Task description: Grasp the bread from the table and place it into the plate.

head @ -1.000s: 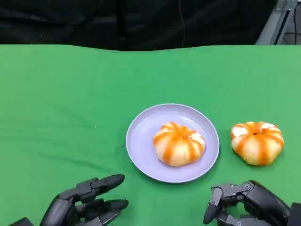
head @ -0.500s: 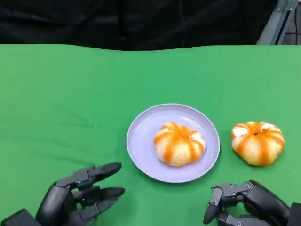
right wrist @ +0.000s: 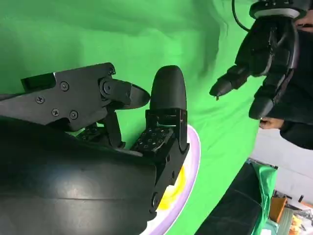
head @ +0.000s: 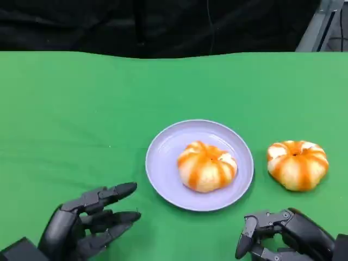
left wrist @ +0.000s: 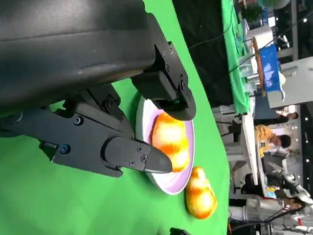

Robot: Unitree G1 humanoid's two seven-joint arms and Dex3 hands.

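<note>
Reaching for the loose bun (head: 297, 165) — it lies on the green cloth (head: 81, 109) just right of the lilac plate (head: 163, 163), which already holds one bun (head: 206, 166) — suits the right hand (head: 285, 234), fingers curled, empty; left hand (head: 87, 223) spread, moving slowly.

No text, label, brand, number or sign can be read on anything in these pictures.
</note>
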